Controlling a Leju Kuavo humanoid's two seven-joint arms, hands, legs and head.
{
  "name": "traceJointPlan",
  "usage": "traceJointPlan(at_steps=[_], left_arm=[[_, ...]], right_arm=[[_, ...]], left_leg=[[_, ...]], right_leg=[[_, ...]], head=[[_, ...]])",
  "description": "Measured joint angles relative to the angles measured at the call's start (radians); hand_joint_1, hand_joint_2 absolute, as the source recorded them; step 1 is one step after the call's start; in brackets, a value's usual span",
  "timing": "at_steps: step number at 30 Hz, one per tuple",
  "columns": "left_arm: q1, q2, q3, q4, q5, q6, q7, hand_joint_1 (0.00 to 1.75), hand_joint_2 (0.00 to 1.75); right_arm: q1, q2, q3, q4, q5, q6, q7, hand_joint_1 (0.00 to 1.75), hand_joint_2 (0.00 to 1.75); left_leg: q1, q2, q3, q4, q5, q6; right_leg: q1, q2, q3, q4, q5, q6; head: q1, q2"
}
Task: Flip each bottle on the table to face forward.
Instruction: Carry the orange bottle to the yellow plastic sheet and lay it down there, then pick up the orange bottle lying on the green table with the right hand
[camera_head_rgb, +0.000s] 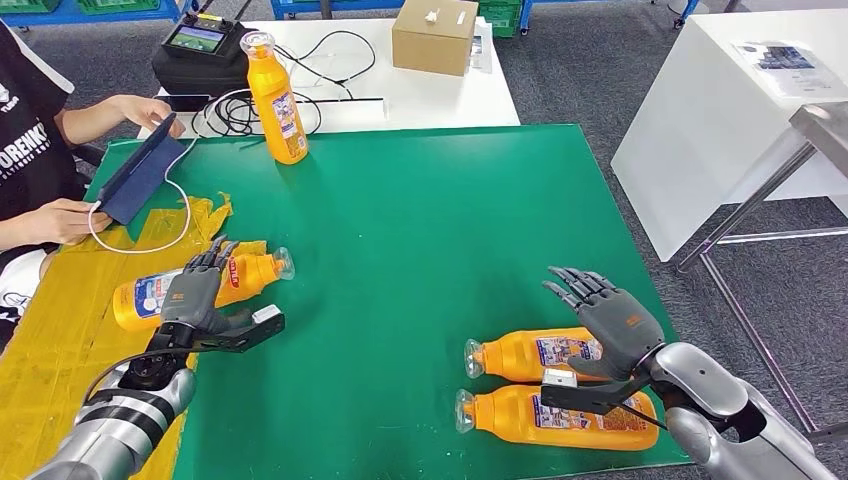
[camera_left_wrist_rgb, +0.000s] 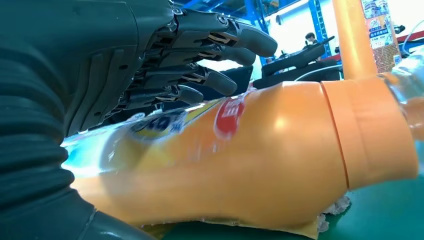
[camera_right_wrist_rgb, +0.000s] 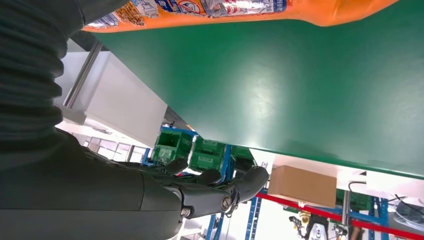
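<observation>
Head view, left hand (camera_head_rgb: 192, 293) fingers spread over glossy orange bottle (camera_head_rgb: 200, 288), right hand (camera_head_rgb: 612, 318) released

Bright, even overhead room light; soft, short shadows.
Head view is sharp. The mat (camera_right_wrist_rgb: 300, 100) carries a pale sheen, the near bottle (camera_left_wrist_rgb: 250, 160) is blurred with glare, and windows behind it are blown out.

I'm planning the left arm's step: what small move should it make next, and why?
Probably close the left hand on the lying bottle beneath it. In the head and left wrist views its fingers spread over the bottle's label side without gripping, so a grasp likely comes before any flip. The right hand hovers open above two other lying bottles.
</observation>
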Motion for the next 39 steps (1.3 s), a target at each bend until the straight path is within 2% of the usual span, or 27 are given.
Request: traceJointPlan(at_steps=[5, 9, 12, 17, 22, 28, 34, 35, 36, 39], left_arm=[[0.015, -0.01, 0.038, -0.034, 0.137, 0.017, -0.074, 0.0, 1.75], [0.046, -0.021, 0.072, -0.133, 0.268, -0.018, -0.158, 0.0, 1.75], [0.078, -0.03, 0.08, -0.231, 0.362, -0.064, -0.206, 0.0, 1.75], [0.166, -0.041, 0.077, -0.449, 0.66, -0.202, -0.38, 0.0, 1.75], [0.237, -0.045, 0.07, -0.658, 0.808, -0.278, -0.444, 0.0, 1.75], [0.273, -0.047, 0.045, -0.787, 0.827, -0.283, -0.446, 0.0, 1.75], [0.309, -0.056, 0.031, -0.859, 0.816, -0.282, -0.435, 0.0, 1.75], [0.313, -0.059, 0.029, -0.866, 0.815, -0.283, -0.433, 0.0, 1.75], [0.316, -0.062, 0.028, -0.872, 0.815, -0.285, -0.432, 0.0, 1.75], [0.321, -0.072, 0.022, -0.881, 0.815, -0.291, -0.43, 0.0, 1.75]], right_arm=[[0.078, -0.038, -0.049, -0.046, -0.069, 0.034, -0.003, 0.0, 1.75], [0.162, -0.077, -0.093, -0.079, -0.104, 0.056, 0.011, 0.0, 1.75], [0.198, -0.087, -0.11, -0.083, -0.092, 0.053, 0.044, 0.0, 1.75], [0.191, -0.084, -0.104, -0.053, -0.088, 0.059, 0.055, 0.0, 1.75], [0.16, -0.093, -0.079, 0.006, -0.132, 0.119, 0.074, 0.0, 1.75], [0.122, -0.052, -0.009, 0.123, -0.017, 0.061, 0.153, 0.0, 1.75], [0.051, 0.062, 0.029, 0.219, 0.202, -0.041, 0.243, 0.02, 1.75], [0.038, 0.083, 0.033, 0.235, 0.226, -0.043, 0.247, 0.1, 1.75], [0.024, 0.102, 0.036, 0.25, 0.244, -0.043, 0.248, 0.31, 1.75], [-0.013, 0.153, 0.043, 0.298, 0.289, -0.052, 0.247, 1.42, 1.75]], left_leg=[[0.0, -0.002, -0.001, 0.0, 0.0, 0.0], [0.0, -0.002, -0.002, 0.0, 0.0, 0.0], [0.0, -0.001, -0.002, 0.0, 0.0, 0.0], [0.0, 0.001, -0.002, 0.0, -0.001, 0.0], [0.0, 0.0, -0.001, 0.0, 0.0, 0.0], [0.0, -0.002, -0.002, 0.0, 0.0, 0.0], [0.001, 0.004, 0.0, 0.0, -0.001, 0.0], [0.001, 0.005, 0.0, 0.0, -0.001, 0.0], [0.001, 0.005, 0.001, 0.0, -0.001, 0.0], [0.001, 0.006, 0.002, 0.0, -0.001, 0.0]], right_leg=[[0.0, -0.001, 0.0, 0.0, 0.0, 0.0], [0.0, -0.001, -0.001, 0.0, 0.0, 0.0], [0.0, -0.001, -0.001, 0.0, 0.0, 0.0], [0.0, 0.0, -0.002, -0.001, 0.0, 0.0], [0.0, 0.0, -0.001, -0.001, 0.0, 0.0], [0.0, -0.001, -0.001, -0.001, 0.0, 0.0], [0.001, 0.002, -0.001, -0.001, 0.0, 0.0], [0.001, 0.002, -0.001, -0.001, 0.0, 0.0], [0.001, 0.002, -0.001, -0.001, 0.0, 0.0], [0.002, 0.003, 0.0, -0.001, 0.0, 0.0]], head=[[0.0, 0.0], [0.0, 0.0], [0.0, 0.0], [0.0, 0.0], [0.0, 0.0], [0.0, 0.0], [0.0, 0.0], [0.0, 0.0], [0.0, 0.0], [0.0, 0.0]])
